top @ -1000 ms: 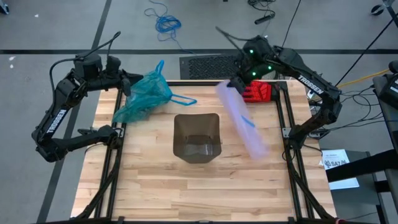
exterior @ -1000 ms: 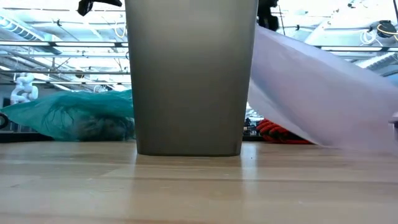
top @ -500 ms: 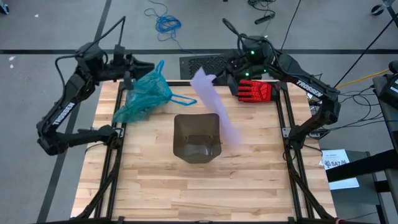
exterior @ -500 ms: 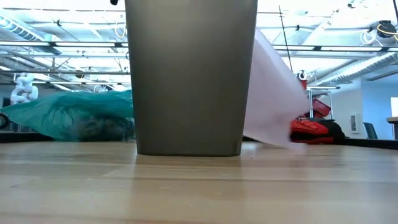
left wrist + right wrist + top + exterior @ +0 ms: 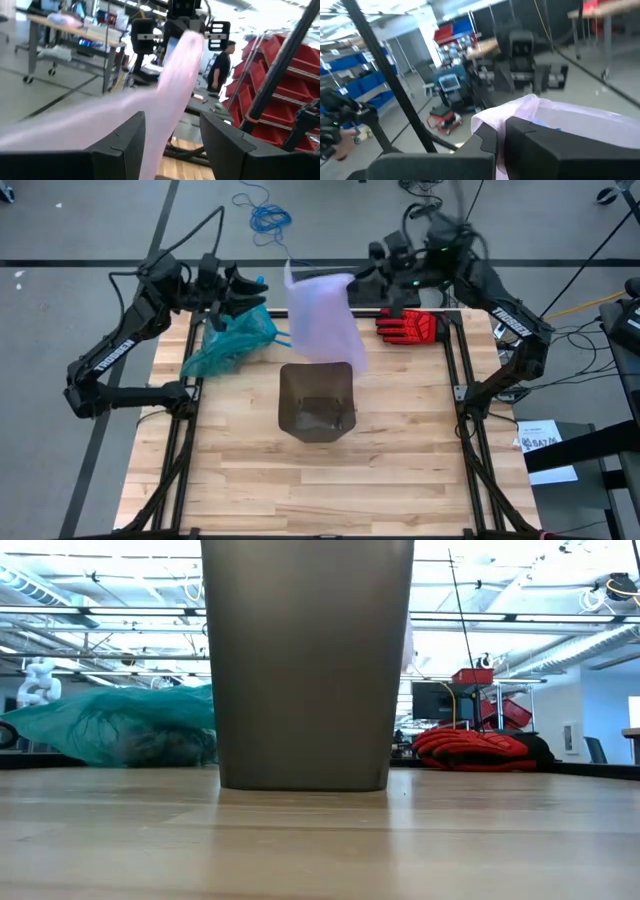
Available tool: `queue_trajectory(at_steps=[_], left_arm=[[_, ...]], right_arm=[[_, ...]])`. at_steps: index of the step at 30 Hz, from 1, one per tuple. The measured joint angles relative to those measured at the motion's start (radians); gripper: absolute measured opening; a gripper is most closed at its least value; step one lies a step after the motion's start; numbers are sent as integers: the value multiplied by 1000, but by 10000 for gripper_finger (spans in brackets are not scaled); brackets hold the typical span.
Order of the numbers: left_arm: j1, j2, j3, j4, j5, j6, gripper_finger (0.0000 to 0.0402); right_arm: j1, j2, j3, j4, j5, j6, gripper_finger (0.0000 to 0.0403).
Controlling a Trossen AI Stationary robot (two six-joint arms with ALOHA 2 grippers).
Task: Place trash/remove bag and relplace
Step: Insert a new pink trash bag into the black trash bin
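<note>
Wooden planks make up the surface (image 5: pixel 400 470), with a grey workshop floor around it and shelving and red bins in the room behind. At the middle stands the grey bin (image 5: pixel 318 402), upright and with no liner in it as far as the high view shows. The teal bag (image 5: pixel 232 338) with its blue drawstring lies bunched at the far left corner of the surface, well apart from the bin, and the low view shows dark lumps through the plastic that look like the trash, though I cannot make out single pieces. So the filling and the taking out appear done, and the replacing is what is left. The right gripper (image 5: pixel 372 273) has its jaws pressed together on an edge of the pale pink bag (image 5: pixel 322 320), which hangs in the air just behind the bin's far rim. The left gripper (image 5: pixel 243 284) hovers above the teal bag with its jaws spread, facing the pink bag, which stretches toward it in the left wrist view without being held. A red glove (image 5: pixel 408 327) lies at the far right. The pink bag must yet be opened, lowered into the bin and folded over its rim.
</note>
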Motion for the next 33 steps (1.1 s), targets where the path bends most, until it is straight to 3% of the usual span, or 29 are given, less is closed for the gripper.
queue_trajectory(at_steps=[13,22,33], left_arm=[[-9,2,0,85,-31,0,183],[-9,4,18,114,-81,-1,183],[-9,36,160,97,-84,0,183]], right_arm=[[0,-1,260,-1,-128,118,0],[15,0,284,16,-238,184,0],[75,0,284,251,-304,283,0]])
